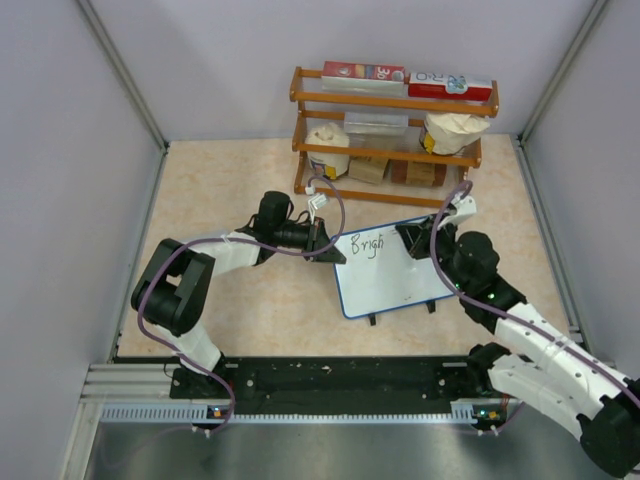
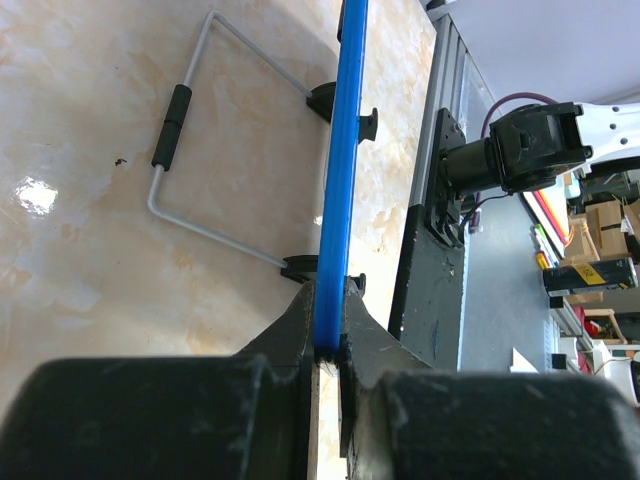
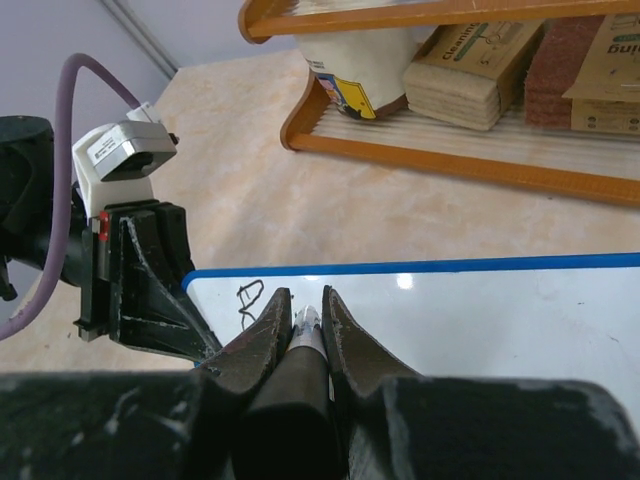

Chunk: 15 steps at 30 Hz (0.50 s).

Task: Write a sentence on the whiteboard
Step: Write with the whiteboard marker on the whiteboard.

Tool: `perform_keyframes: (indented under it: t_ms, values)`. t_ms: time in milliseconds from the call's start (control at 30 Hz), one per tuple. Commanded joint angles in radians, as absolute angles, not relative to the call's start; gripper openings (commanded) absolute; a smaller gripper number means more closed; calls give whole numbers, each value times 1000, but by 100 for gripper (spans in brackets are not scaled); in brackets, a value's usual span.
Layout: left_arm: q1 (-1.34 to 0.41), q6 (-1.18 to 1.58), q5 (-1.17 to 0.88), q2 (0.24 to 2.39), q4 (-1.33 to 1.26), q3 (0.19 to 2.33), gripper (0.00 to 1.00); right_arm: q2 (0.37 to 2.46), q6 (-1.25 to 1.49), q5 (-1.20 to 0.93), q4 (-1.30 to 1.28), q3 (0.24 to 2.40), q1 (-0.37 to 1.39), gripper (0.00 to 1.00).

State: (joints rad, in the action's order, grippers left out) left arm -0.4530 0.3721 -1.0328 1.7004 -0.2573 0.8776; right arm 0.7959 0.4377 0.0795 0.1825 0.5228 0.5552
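Left claw [image 2: 328,335] pinches the small blue-rimmed white board [image 1: 395,285] at nine o'clock; right claw [image 3: 305,312] grips a dark marker [image 3: 297,385] beside black lettering [image 1: 366,243].

The left end effector [image 2: 330,345] pinches the blue-rimmed whiteboard [image 2: 348,150], wire stand [image 2: 172,125] alongside.

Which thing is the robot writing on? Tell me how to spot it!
Find the wooden rack at the back. Right in front of it sits the whiteboard. It is the only flat white thing with a blue rim, and black letters spell "Brigh" near its far edge.
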Motion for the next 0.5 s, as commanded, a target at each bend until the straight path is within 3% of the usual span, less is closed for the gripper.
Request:
perform_keyframes:
  t_ms: [0, 467]
  values:
    - [-466, 255, -919, 1730, -196, 871, 0, 831, 425, 103, 230, 566, 548, 0]
    - [-466, 253, -919, 1732, -195, 873, 0, 862, 434, 100, 241, 542, 525, 0]
